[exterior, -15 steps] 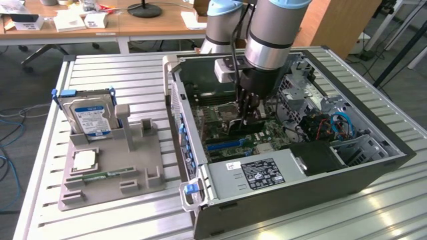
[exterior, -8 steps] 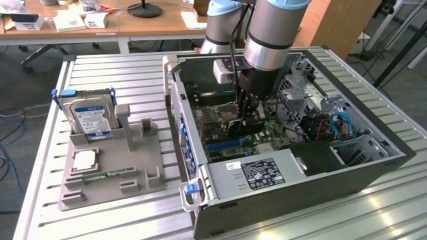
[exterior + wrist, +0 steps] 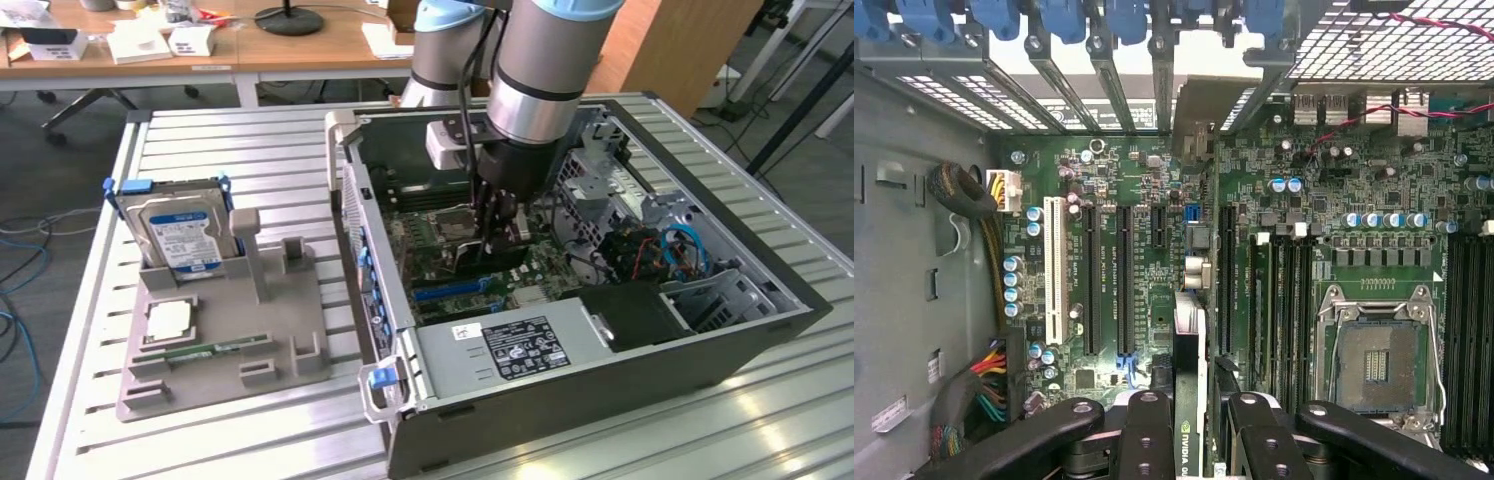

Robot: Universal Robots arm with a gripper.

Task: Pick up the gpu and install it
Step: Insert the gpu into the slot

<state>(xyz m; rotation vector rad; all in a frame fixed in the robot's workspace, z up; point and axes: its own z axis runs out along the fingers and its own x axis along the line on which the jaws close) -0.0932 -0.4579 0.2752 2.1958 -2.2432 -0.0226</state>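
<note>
Gripper (image 3: 497, 238) (image 3: 1199, 432), black fingers (image 3: 1144, 440) closed part-way, pinches the thin dark gpu card (image 3: 491, 258) (image 3: 1191, 340) on edge over the green motherboard (image 3: 441, 262) (image 3: 1144, 170). Its long axis runs eight to two o'clock in the exterior view, parallel to the black expansion slots (image 3: 1122, 280). Grey tower case walls (image 3: 350, 195) hem it in; outside, at nine o'clock, stands a silver hard drive (image 3: 180, 235).

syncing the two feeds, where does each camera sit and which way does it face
Exterior view: off the arm, raised, looking down at the table and open computer case; shows the arm and gripper.
Wrist view: on the wrist, looking along the fingers onto the motherboard.
Shared: the motherboard and the gpu in the gripper.
</note>
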